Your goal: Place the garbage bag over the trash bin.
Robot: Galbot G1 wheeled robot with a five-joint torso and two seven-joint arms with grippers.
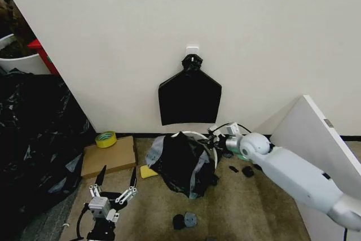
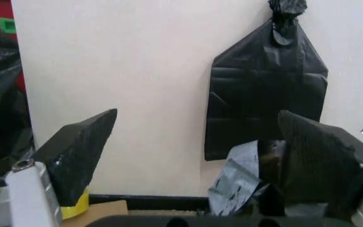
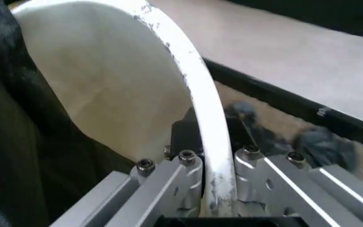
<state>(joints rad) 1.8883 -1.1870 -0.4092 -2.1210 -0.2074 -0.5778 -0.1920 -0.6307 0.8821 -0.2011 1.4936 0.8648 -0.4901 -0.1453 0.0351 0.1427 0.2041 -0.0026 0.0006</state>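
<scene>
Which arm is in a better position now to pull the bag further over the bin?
Probably the left. The left claw is open and free beside the bag. The right claw is shut on the bin rim, holding it.

Yellow tape roll (image 1: 105, 139) on cardboard (image 1: 109, 156); flat black bundle (image 1: 189, 101), seemingly wall-hung.

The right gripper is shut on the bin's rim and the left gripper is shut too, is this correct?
Not quite. The right gripper is shut on the bin's rim, but the left gripper is open: the left wrist view shows its fingers wide apart, holding nothing.
</scene>
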